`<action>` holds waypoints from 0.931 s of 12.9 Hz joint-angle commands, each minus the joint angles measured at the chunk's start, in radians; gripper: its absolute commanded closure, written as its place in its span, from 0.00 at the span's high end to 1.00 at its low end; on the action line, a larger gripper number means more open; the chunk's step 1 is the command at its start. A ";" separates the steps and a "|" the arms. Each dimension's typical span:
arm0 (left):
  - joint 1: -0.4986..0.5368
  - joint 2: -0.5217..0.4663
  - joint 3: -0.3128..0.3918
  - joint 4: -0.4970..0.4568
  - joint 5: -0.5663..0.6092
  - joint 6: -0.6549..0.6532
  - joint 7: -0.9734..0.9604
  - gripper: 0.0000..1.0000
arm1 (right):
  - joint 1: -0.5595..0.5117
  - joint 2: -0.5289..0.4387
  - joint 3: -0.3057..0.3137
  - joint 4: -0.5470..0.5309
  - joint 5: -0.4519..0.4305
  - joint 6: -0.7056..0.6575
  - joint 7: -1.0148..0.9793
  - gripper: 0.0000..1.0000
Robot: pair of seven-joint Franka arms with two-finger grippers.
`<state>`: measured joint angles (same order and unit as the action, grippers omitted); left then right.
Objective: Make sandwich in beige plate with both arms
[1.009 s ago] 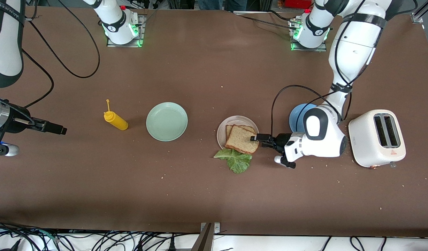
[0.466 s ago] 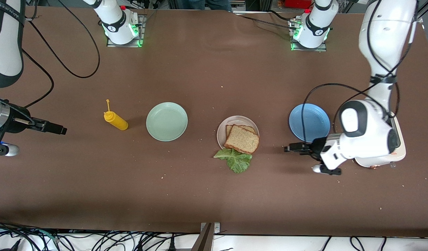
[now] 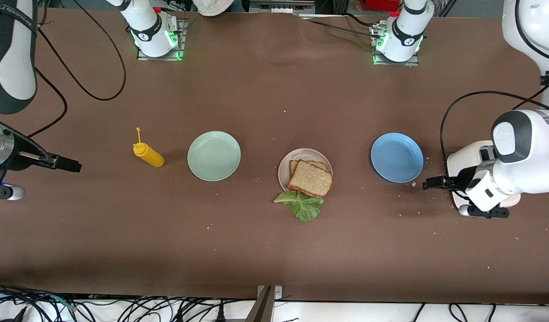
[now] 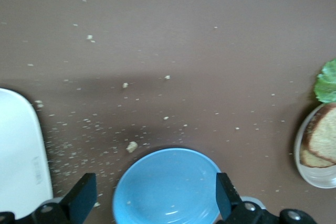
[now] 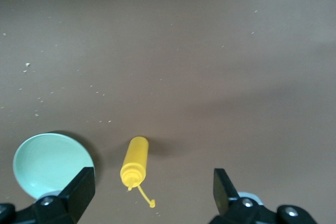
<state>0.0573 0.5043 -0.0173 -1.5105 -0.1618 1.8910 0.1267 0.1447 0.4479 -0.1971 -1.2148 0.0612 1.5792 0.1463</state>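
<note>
1. So far, both toast slices (image 3: 311,178) lie in the beige plate (image 3: 284,167), the upper one overlapping the lower and reaching over the rim on the side nearer the front camera.
2. The lettuce leaf (image 3: 302,205) lies on the bare table (image 3: 265,250), touching that same rim from the camera side, outside the plate. By my reading, the sandwich is not finished: the leaf belongs between the slices, so the top slice must come off, the leaf go in, and the slice go back.
3. The left gripper (image 3: 427,184) hangs over the table between the blue plate (image 3: 397,157) and the white toaster (image 3: 473,157), fingers spread wide with nothing in them.
4. The right gripper (image 3: 76,167) waits well away from the beige plate, toward the right arm's end of the table, past the mint-green plate (image 3: 214,155) and the yellow squeeze bottle (image 3: 148,153); its fingers are likewise parted and empty.
5. Room around the beige plate looks generous: open tabletop lies on the camera side and toward the bases. The blue and mint-green plates flank it, each well apart. Crumbs (image 4: 131,146) scatter by the toaster.
</note>
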 commanded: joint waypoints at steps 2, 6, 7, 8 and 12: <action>-0.005 -0.076 0.014 0.006 0.149 -0.108 -0.030 1.00 | 0.007 -0.110 0.011 -0.177 -0.027 0.129 0.001 1.00; -0.008 -0.101 0.011 0.093 0.214 -0.311 -0.035 1.00 | 0.009 -0.170 0.024 -0.276 -0.024 0.203 0.001 1.00; -0.008 -0.118 0.010 0.101 0.217 -0.332 -0.053 1.00 | 0.009 -0.170 0.024 -0.275 -0.024 0.200 0.004 1.00; -0.005 -0.151 0.010 0.095 0.219 -0.339 -0.103 1.00 | 0.009 -0.170 0.024 -0.275 -0.029 0.199 0.004 1.00; -0.030 -0.369 0.014 -0.080 0.219 -0.348 -0.162 1.00 | 0.007 -0.169 0.024 -0.273 -0.020 0.200 0.012 1.00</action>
<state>0.0470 0.2778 -0.0054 -1.4451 0.0208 1.5379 -0.0005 0.1510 0.3136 -0.1792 -1.4452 0.0526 1.7607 0.1468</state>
